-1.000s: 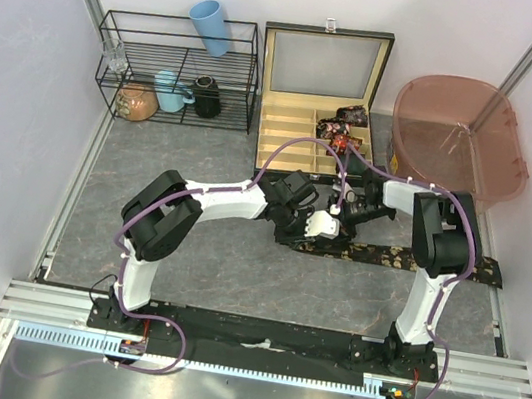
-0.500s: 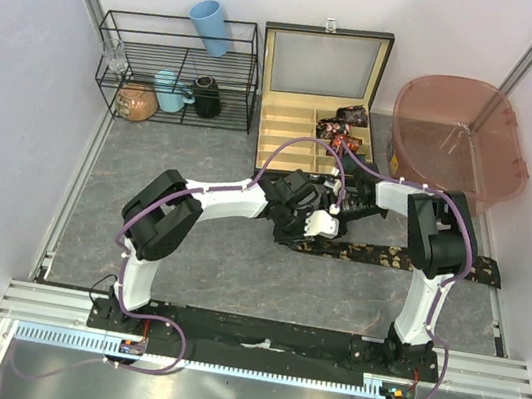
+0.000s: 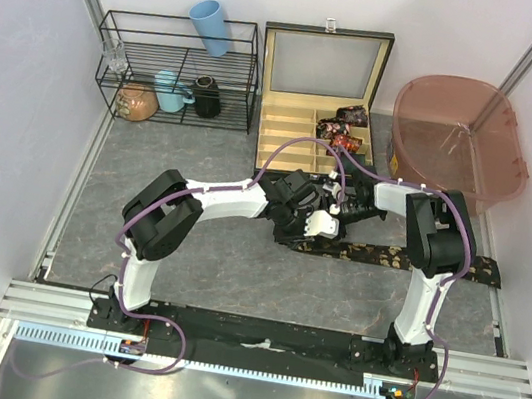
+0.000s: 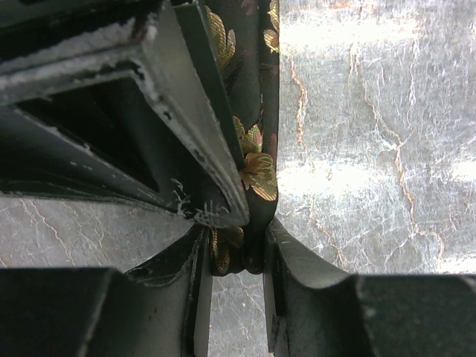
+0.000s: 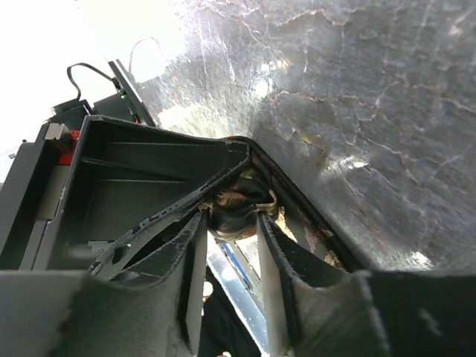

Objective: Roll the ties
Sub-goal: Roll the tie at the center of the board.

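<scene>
A dark tie with tan flower prints (image 3: 408,259) lies flat across the table, running right to the wall. Its left end is lifted where both grippers meet. My left gripper (image 3: 317,225) is shut on the folded tie end; in the left wrist view (image 4: 234,242) the fabric (image 4: 256,167) is pinched between the jaws. My right gripper (image 3: 339,211) is closing on the same bunched end (image 5: 239,204) in the right wrist view (image 5: 230,223), pressed against the left gripper's finger (image 5: 149,186). Several rolled ties (image 3: 343,131) sit in the wooden box.
The open wooden box (image 3: 287,132) with compartments stands just behind the grippers. A wire rack (image 3: 175,69) with mugs and a blue cup is at the back left. A pink tub (image 3: 459,129) is at the back right.
My right gripper has moved a little left, closing in against the left gripper at the tie's end. The left arm has hardly moved.
</scene>
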Available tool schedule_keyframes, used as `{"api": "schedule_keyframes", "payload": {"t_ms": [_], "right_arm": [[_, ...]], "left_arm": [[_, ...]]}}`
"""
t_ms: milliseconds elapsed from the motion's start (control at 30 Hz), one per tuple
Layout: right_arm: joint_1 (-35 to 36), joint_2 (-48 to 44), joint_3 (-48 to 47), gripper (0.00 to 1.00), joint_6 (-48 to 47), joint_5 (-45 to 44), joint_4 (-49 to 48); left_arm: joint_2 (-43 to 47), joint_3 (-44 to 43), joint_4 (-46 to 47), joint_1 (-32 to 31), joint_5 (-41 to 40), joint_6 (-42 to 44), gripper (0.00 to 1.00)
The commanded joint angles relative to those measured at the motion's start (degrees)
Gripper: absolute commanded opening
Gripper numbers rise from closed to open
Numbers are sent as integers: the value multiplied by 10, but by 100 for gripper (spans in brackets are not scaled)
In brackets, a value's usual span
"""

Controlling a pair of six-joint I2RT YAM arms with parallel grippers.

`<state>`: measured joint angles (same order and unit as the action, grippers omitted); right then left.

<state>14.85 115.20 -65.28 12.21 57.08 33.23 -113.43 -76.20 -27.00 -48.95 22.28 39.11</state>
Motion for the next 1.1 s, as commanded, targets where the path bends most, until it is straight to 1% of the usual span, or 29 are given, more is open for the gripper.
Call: {"api": "schedule_keyframes", "payload": {"t_ms": [0,33,67,133,167,200,233,300,333,400,433,500,533,667,700,800,867,900,967,1000,1067], "right_arm": [[3,2,5,40,-3,25,5],[2,3,5,40,-2,23,3],[4,5,3,31,1,21,-1],[3,12,3,18,-3,3,1],[3,14,4,7,-10,-6,8],[2,19,5,1,-23,-16,15],[3,20,5,0,-29,-42,22],[-1,27,5,0,-40,-64,37],[-2,29,4,0,-49,-77,40],[-5,31,5,0,-55,-110,46],[-6,31,6,0,-57,-122,45],[-11,34,4,0,-57,-147,45],[-13,34,4,0,-56,-152,44],[-25,33,8,0,-54,-167,36],[-25,31,9,0,-54,-175,37],[-26,24,13,0,-64,-194,37],[-27,18,15,0,-69,-200,36],[-27,16,16,0,-74,-203,36],[-28,13,19,0,-77,-215,33],[-27,13,19,0,-77,-217,32],[-27,8,23,0,-77,-222,28]], "left_arm": [[-32,5,-41,-2,-33,19,2],[-32,5,-41,-2,-32,20,2],[-32,5,-40,-2,-32,18,2],[-32,5,-40,-2,-31,18,2],[-33,6,-41,-2,-31,18,2],[-32,6,-41,-1,-31,16,3],[-31,4,-41,-1,-29,15,5],[-29,4,-38,2,-21,5,10],[-29,5,-36,3,-17,2,20],[-24,6,-26,8,-9,-10,30],[-16,6,-22,10,1,-14,38],[-7,15,1,19,25,-27,43],[6,23,8,22,38,-28,47],[45,64,81,45,83,-49,55],[51,72,98,50,108,-61,56],[77,111,175,74,151,-85,64],[94,145,239,93,185,-91,66],[99,160,267,98,204,-113,66],[102,195,350,107,224,-130,69],[102,206,374,107,232,-149,70],[95,223,437,107,244,-169,70]]}}
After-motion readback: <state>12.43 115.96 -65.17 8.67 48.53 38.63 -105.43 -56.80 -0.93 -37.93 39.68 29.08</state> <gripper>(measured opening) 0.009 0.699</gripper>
